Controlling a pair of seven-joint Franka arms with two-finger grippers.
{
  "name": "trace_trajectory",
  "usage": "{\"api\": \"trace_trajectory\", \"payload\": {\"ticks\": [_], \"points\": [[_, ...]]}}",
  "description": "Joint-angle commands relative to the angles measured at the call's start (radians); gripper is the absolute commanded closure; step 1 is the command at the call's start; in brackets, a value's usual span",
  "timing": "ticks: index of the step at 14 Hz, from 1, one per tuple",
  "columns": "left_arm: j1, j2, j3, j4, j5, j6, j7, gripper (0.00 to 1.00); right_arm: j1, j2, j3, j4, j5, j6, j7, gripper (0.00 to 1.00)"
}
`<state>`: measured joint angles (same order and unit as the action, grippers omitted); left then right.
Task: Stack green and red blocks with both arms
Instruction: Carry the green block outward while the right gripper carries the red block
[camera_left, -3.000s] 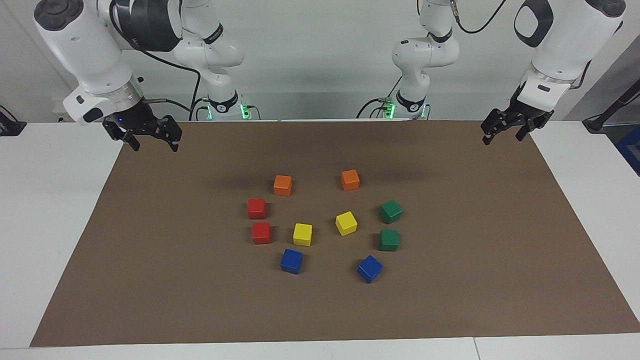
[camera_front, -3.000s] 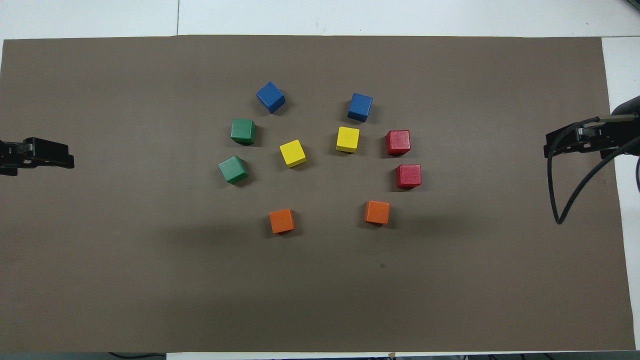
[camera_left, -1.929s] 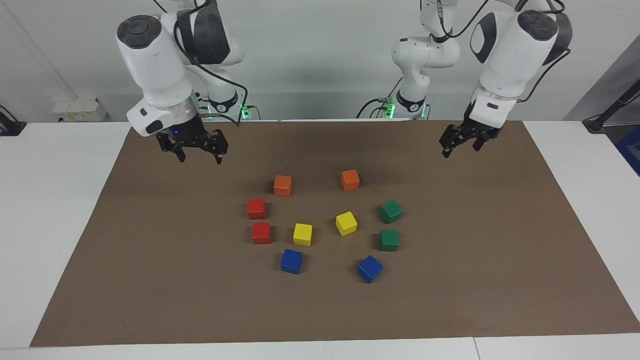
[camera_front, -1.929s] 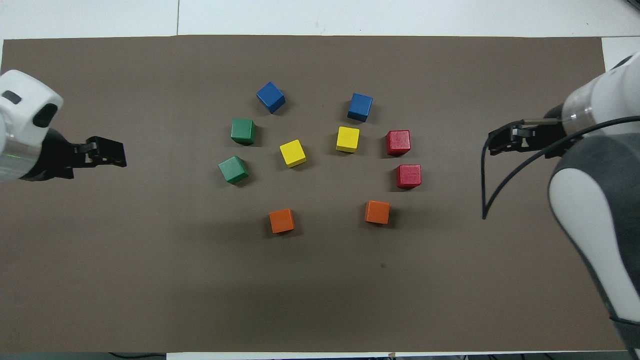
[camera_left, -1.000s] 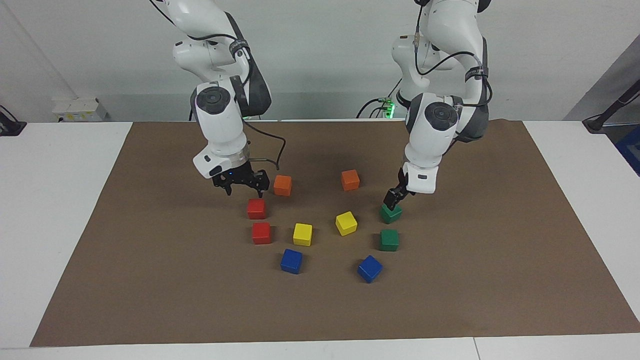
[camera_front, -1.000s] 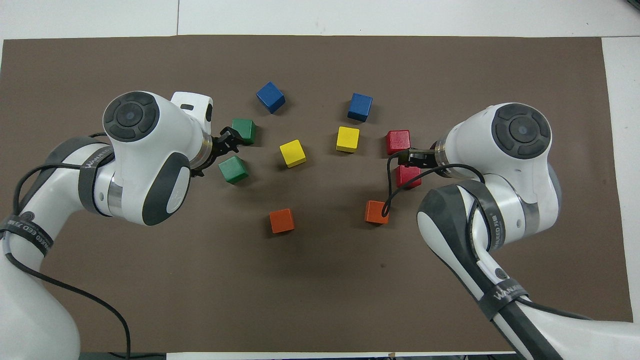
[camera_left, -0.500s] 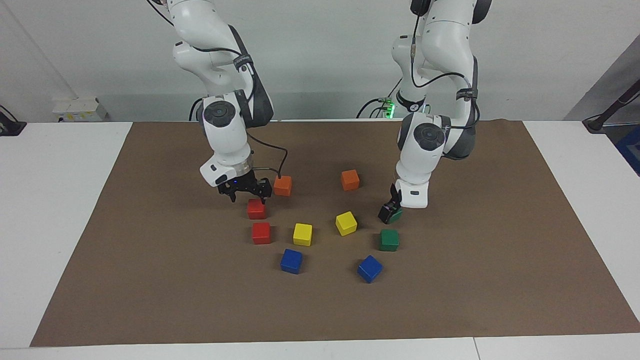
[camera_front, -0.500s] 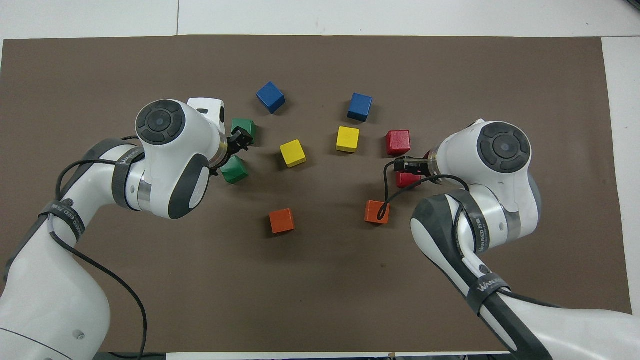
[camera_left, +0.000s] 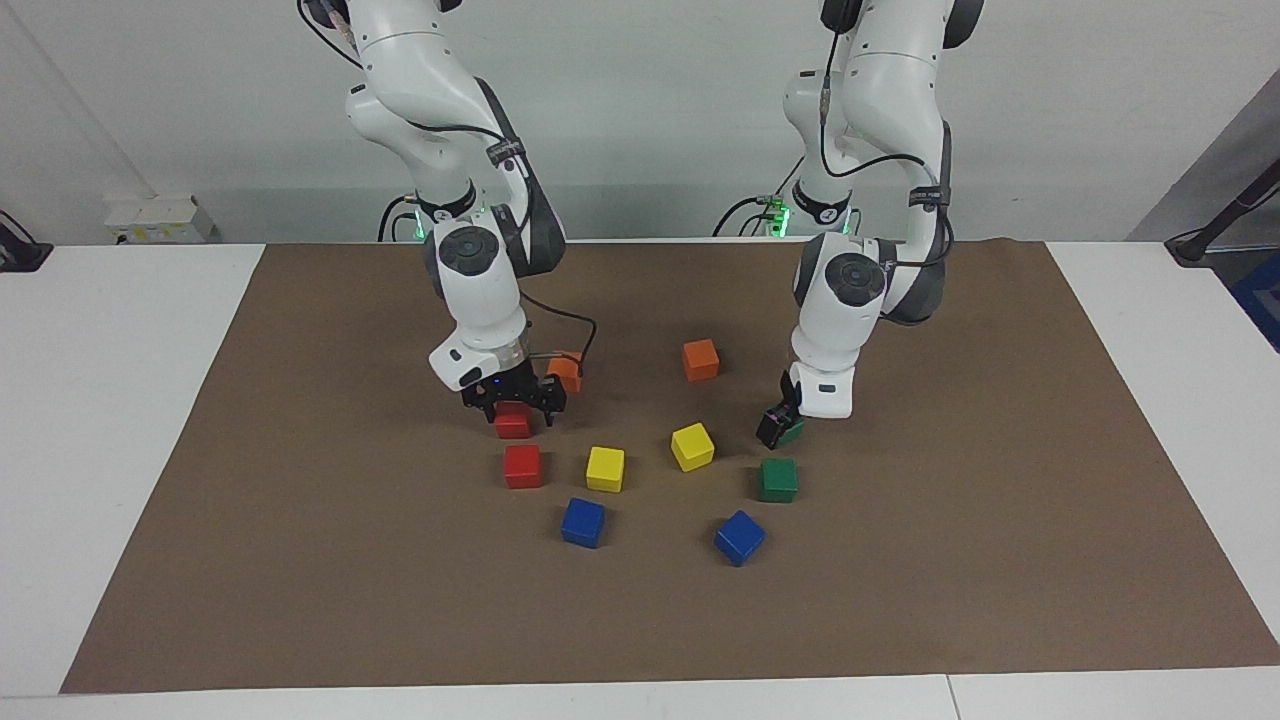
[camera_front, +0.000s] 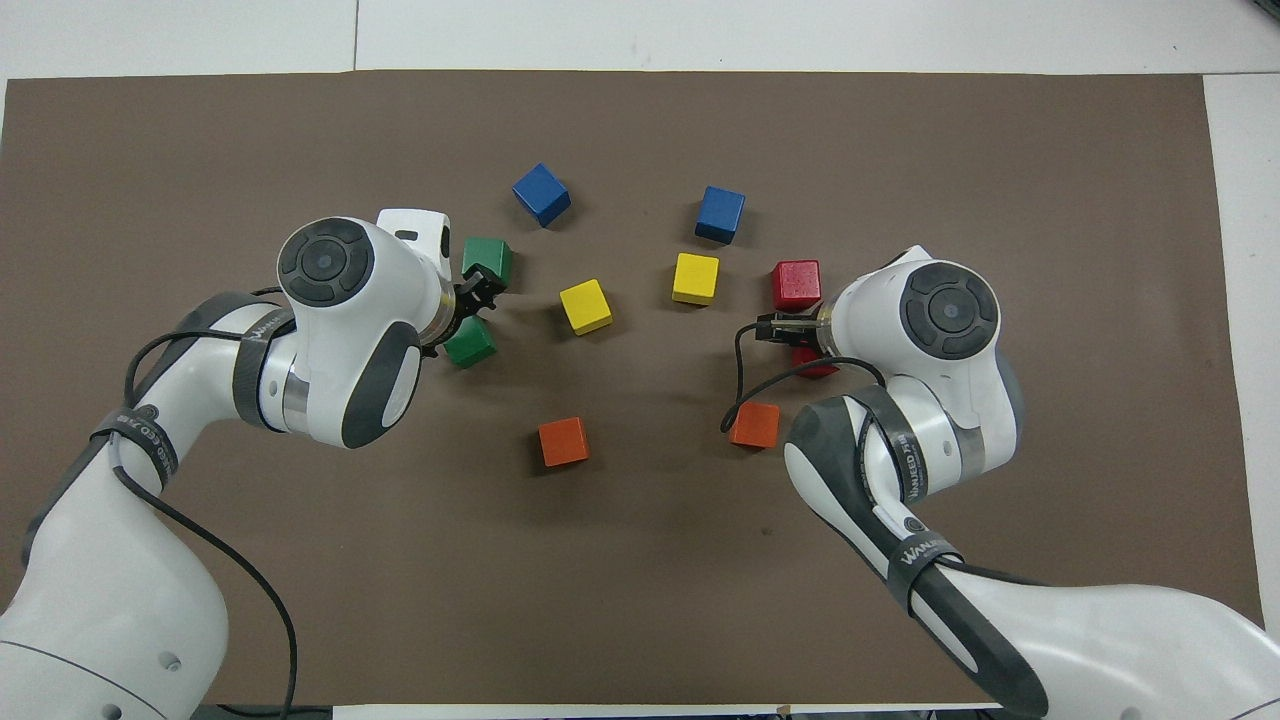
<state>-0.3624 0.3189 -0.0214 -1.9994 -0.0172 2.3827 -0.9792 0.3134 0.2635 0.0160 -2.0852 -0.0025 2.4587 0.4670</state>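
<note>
Two red blocks and two green blocks lie on the brown mat. My right gripper (camera_left: 515, 404) is open and low over the red block (camera_left: 513, 426) nearer to the robots, one finger on each side of its top. The other red block (camera_left: 523, 466) sits free, farther from the robots. My left gripper (camera_left: 775, 428) is down at the green block (camera_left: 793, 432) nearer to the robots and hides most of it. The second green block (camera_left: 778, 479) stands alone. In the overhead view the arms cover part of the red block (camera_front: 812, 361) and the green block (camera_front: 470, 343).
Two orange blocks (camera_left: 700, 359) (camera_left: 570, 370) lie nearer to the robots than the red and green ones. Two yellow blocks (camera_left: 605, 468) (camera_left: 692, 446) sit in the middle. Two blue blocks (camera_left: 583, 522) (camera_left: 739, 537) lie farthest out. The brown mat (camera_left: 1000, 560) covers the table.
Both arms swung in from the table's ends and came down. The right gripper has sunk onto the nearer red block. The left gripper has settled at the nearer green block.
</note>
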Motion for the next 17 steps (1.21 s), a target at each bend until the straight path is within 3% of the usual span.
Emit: {"api": "trace_trajectory", "payload": {"ticks": [1,2,3,5,6,8,11,12,15,17], "points": [[-0.018,0.002,0.012,-0.024,0.008,0.033,0.010,0.48,-0.005,-0.003,0.001,-0.006,0.004,0.019,0.007,0.00],[-0.018,0.002,0.012,-0.024,0.008,0.030,0.011,0.99,-0.005,-0.003,0.002,-0.006,0.004,0.017,0.007,0.08],[-0.020,0.002,0.012,-0.022,0.008,0.027,0.016,1.00,-0.005,-0.004,0.001,-0.006,0.004,0.013,0.005,0.25],[-0.023,0.000,0.012,-0.009,0.008,0.010,0.017,1.00,-0.005,-0.004,0.001,-0.007,0.004,0.006,0.001,0.79],[-0.014,-0.006,0.012,0.002,0.008,0.007,0.020,1.00,-0.005,-0.006,0.001,-0.007,0.004,0.003,-0.020,0.97],[0.029,-0.032,0.020,0.043,0.008,-0.063,0.104,1.00,-0.023,-0.004,-0.001,0.017,0.004,-0.026,-0.076,1.00],[0.207,-0.124,0.018,0.031,0.008,-0.187,0.557,1.00,-0.178,-0.012,-0.001,0.224,0.004,-0.312,-0.371,1.00],[0.265,-0.133,0.020,0.028,0.008,-0.204,0.711,1.00,-0.241,-0.018,0.001,0.262,0.010,-0.351,-0.480,1.00],[0.442,-0.142,0.018,-0.008,0.006,-0.163,1.043,1.00,-0.373,-0.018,-0.001,0.263,0.016,-0.302,-0.660,1.00],[0.523,-0.150,0.018,-0.077,0.006,-0.041,1.173,1.00,-0.421,-0.021,-0.002,0.217,0.018,-0.267,-0.662,1.00]]}}
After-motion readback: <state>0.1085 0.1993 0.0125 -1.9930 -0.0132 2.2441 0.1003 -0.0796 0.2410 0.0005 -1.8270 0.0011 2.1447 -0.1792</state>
